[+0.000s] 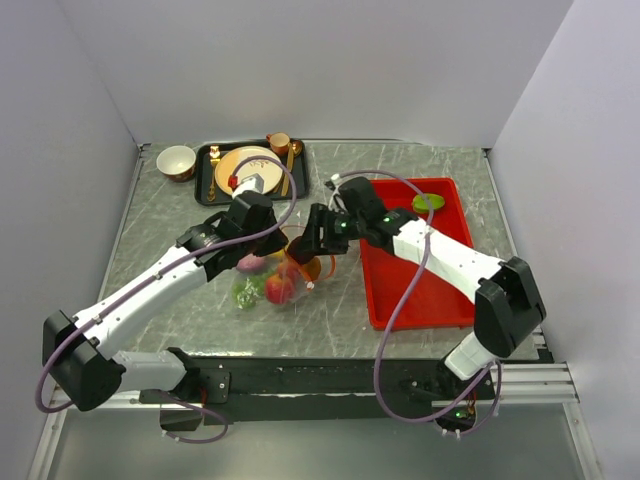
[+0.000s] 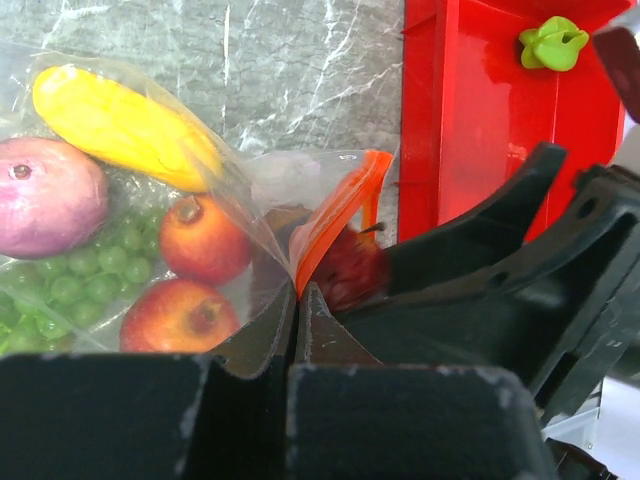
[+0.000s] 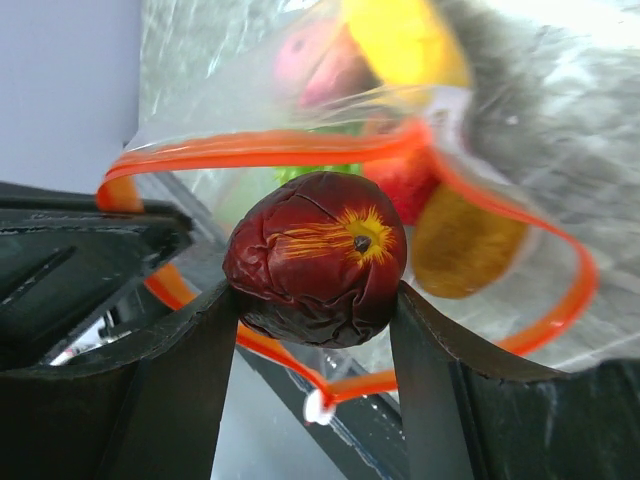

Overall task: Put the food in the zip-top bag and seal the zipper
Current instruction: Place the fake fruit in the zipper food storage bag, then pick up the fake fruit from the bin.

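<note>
The clear zip-top bag (image 1: 265, 285) lies mid-table with its orange-red zipper (image 3: 250, 150) held open as a loop. Inside are a yellow oblong piece (image 2: 120, 120), a pink-purple piece (image 2: 45, 195), two red round fruits (image 2: 205, 240), green grapes (image 2: 70, 275) and a brownish-orange piece (image 3: 465, 240). My left gripper (image 2: 298, 295) is shut on the zipper's edge (image 2: 335, 220), holding the mouth up. My right gripper (image 3: 315, 300) is shut on a dark red wrinkled fruit (image 3: 320, 255) right at the bag's mouth; it also shows in the left wrist view (image 2: 350, 270).
A red tray (image 1: 415, 270) sits right of the bag with a green piece (image 1: 429, 202) at its far end. A black tray (image 1: 210, 185) with a cream plate (image 1: 240, 165), cup and gold spoon stands at the back. A bowl (image 1: 177, 160) is at back left.
</note>
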Robot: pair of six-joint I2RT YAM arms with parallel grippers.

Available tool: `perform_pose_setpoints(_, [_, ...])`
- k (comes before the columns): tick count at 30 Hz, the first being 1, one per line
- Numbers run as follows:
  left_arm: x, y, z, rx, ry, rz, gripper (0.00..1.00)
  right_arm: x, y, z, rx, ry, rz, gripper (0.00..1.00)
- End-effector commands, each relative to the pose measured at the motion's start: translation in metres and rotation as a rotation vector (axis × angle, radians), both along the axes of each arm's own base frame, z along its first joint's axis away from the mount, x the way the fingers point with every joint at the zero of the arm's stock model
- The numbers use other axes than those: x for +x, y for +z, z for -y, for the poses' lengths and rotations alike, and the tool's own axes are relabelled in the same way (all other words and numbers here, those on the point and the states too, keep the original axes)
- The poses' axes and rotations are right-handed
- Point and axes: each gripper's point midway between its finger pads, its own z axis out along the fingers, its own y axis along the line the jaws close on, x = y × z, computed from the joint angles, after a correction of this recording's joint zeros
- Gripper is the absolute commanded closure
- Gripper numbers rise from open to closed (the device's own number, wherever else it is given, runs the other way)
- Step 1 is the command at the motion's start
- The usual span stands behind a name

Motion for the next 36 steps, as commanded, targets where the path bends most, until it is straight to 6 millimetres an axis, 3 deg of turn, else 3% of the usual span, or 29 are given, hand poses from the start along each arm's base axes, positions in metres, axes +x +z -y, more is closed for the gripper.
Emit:
perform_pose_setpoints(1, [0.003, 0.023, -0.002, -0.030, 0.004, 0.065, 0.99, -0.001, 0.014, -0.017, 0.005, 0.067, 0.037, 0.55])
perform_pose_setpoints(2, [0.003, 0.024, -0.002, -0.032, 0.006, 0.067, 0.99, -0.003, 0.011, -0.021, -0.007, 0.087, 0.037, 0.54])
perform_pose_setpoints(9, [0.002, 0.034, -0.013, -0.049, 0.056, 0.098, 0.99, -0.008, 0.024, -0.022, -0.005, 0.120, 0.097, 0.04])
perform_pose_setpoints(14, [0.000, 0.036, -0.021, -0.054, 0.088, 0.117, 0.99, 0.002, 0.038, -0.001, -0.081, 0.039, 0.165, 0.00])
perform_pose_setpoints(18, [-0.001, 0.033, -0.025, -0.042, 0.099, 0.108, 0.99, 0.030, 0.048, 0.050, -0.197, -0.173, 0.251, 0.00])
perform_pose_setpoints(19, [-0.002, 0.030, -0.025, -0.039, 0.101, 0.102, 0.99, 0.043, 0.055, 0.073, -0.203, -0.247, 0.273, 0.00])
perform_pose_setpoints(22, [-0.002, 0.028, -0.023, -0.042, 0.091, 0.097, 0.99, 0.061, 0.039, 0.125, -0.265, -0.409, 0.232, 0.00])
perform_pose_setpoints(23, [-0.002, 0.030, -0.023, -0.045, 0.092, 0.098, 0.99, 0.071, 0.030, 0.160, -0.294, -0.505, 0.187, 0.00])
perform_pose_setpoints(25, [-0.001, 0.030, -0.022, -0.043, 0.088, 0.095, 0.99, 0.078, 0.020, 0.191, -0.333, -0.584, 0.150, 0.00])
perform_pose_setpoints(26, [0.000, 0.029, -0.022, -0.042, 0.091, 0.096, 0.99, 0.082, 0.012, 0.221, -0.395, -0.678, 0.122, 0.00])
perform_pose_setpoints(29, [0.000, 0.027, -0.018, -0.049, 0.077, 0.087, 0.99, 0.082, -0.012, 0.276, -0.532, -0.876, 0.008, 0.00])
perform_pose_setpoints(32, [0.000, 0.025, -0.014, -0.056, 0.069, 0.077, 0.99, 0.085, -0.031, 0.293, -0.546, -0.922, -0.060, 0.00])
perform_pose_setpoints(36, [0.001, 0.023, -0.013, -0.051, 0.066, 0.068, 0.99, 0.095, -0.029, 0.312, -0.461, -1.036, -0.053, 0.00])
